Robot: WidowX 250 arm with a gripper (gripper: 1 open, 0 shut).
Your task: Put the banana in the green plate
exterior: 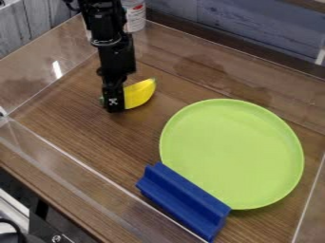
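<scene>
The small yellow banana (140, 92) lies on the wooden table left of centre, its left end tucked in behind the black fingers. My gripper (113, 102) points straight down, reaches the table surface and is shut on that end of the banana. The large lime-green plate (235, 152) rests flat to the right and nearer the camera, a short gap away from the banana, with nothing on it.
A blue ridged block (181, 199) sits against the plate's lower left rim. Clear plastic walls (38, 66) enclose the table on the left and at the front. A white-labelled container (133, 13) stands behind the arm at the back.
</scene>
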